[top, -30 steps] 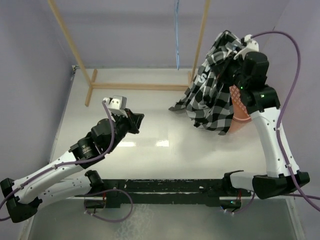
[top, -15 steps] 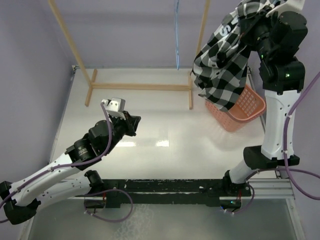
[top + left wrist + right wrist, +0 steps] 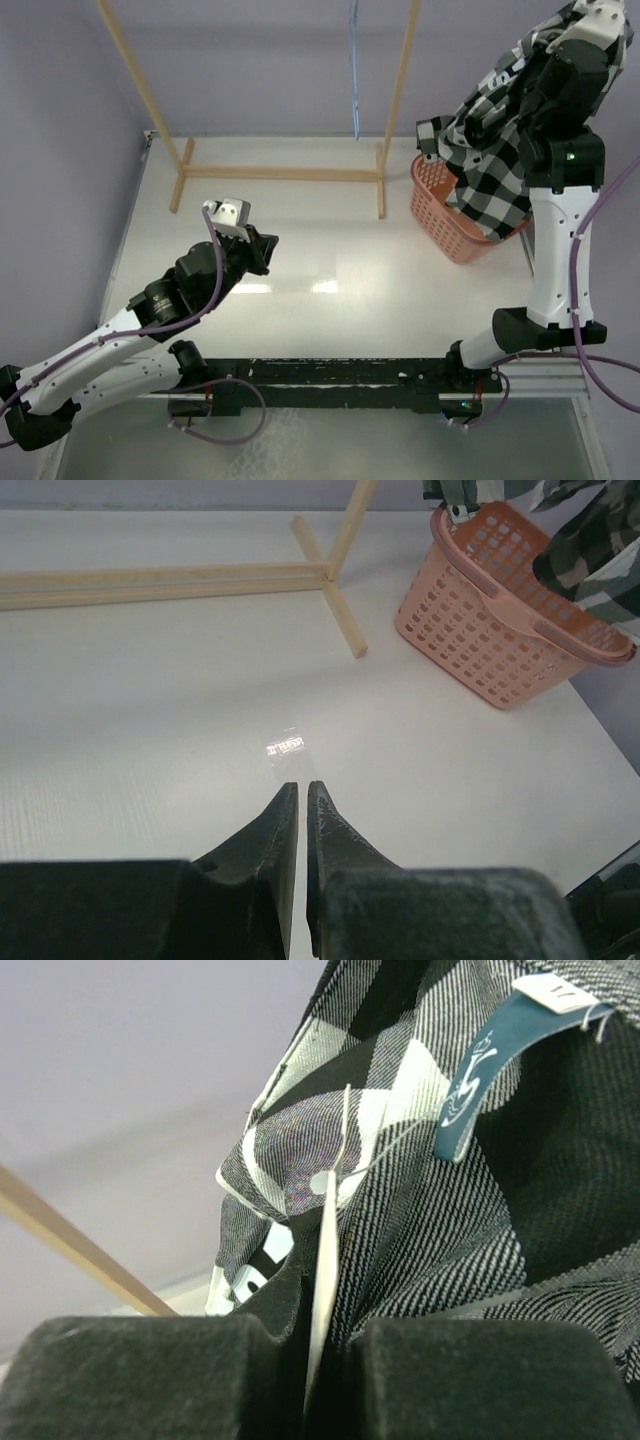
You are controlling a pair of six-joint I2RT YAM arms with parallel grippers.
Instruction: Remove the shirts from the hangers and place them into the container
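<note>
The black-and-white checked shirt (image 3: 493, 165) hangs from high at the far right, its lower part hanging above the salmon-pink container (image 3: 462, 238). My right gripper (image 3: 325, 1290) is shut on the shirt (image 3: 460, 1220), with cloth and a white label edge pinched between the pads. The thin light-blue hanger (image 3: 354, 70) hangs bare from the rack, left of the shirt. My left gripper (image 3: 268, 245) sits well above the table's middle-left, shut with nothing in it (image 3: 302, 792). In the left wrist view the container (image 3: 470, 630) stands at upper right, with the shirt (image 3: 590, 550) hanging over it.
The tan wooden rack (image 3: 280, 172) stands across the back of the table, its foot bars (image 3: 340, 610) lying just left of the container. My right arm (image 3: 560, 230) rises upright along the table's right edge. Purple walls close off the back and sides.
My right arm has lifted the shirt and swung it right, from in front of the container to above it, where its lower part now hangs over the opening. The left arm has barely moved.
</note>
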